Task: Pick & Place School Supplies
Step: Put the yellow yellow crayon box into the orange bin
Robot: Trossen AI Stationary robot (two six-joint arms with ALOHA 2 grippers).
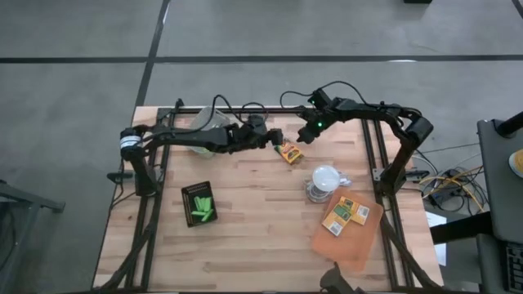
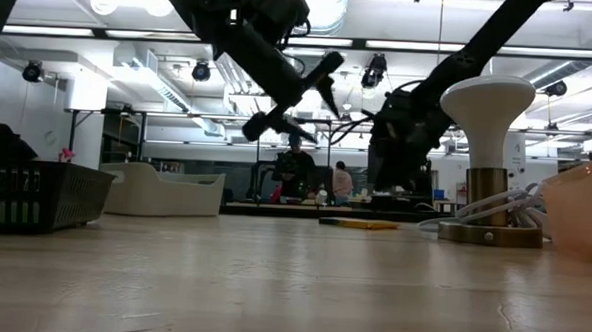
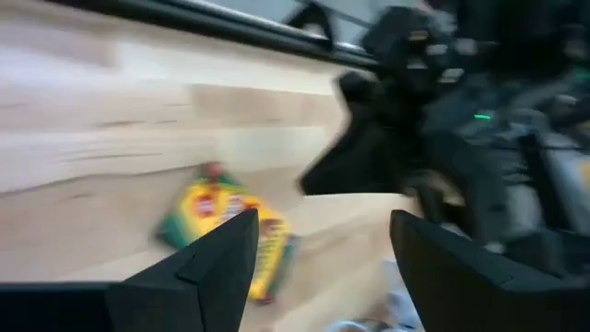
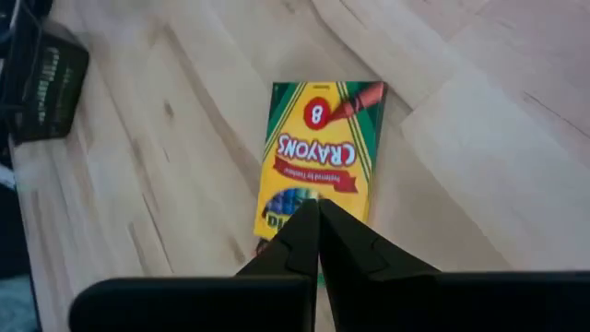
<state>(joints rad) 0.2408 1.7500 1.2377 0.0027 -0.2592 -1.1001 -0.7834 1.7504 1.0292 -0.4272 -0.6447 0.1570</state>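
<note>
Both arms were stretched in over the far half of the bench (image 1: 245, 237), meeting near the middle. The left tool (image 1: 275, 136) reached in from the left with its fingers (image 3: 207, 267) spread wide and nothing between them, hanging above the wood just beside a crayon box (image 1: 288, 152). The right tool (image 1: 308, 133) came in from the right with its wrist bent downward, fingers (image 4: 318, 242) pressed together into a point right over that same box, which lay flat on the bench. Couldn't tell from the wrist view whether the tips actually touched it.

Two more crayon boxes (image 1: 346, 214) sat on the orange sheet (image 1: 347, 241) at the near right. A few green sticks (image 1: 203, 209) lay in the black tray (image 1: 198, 203) at the near left. A white lamp thing (image 1: 324, 181) stood between the sheet and the single box.
</note>
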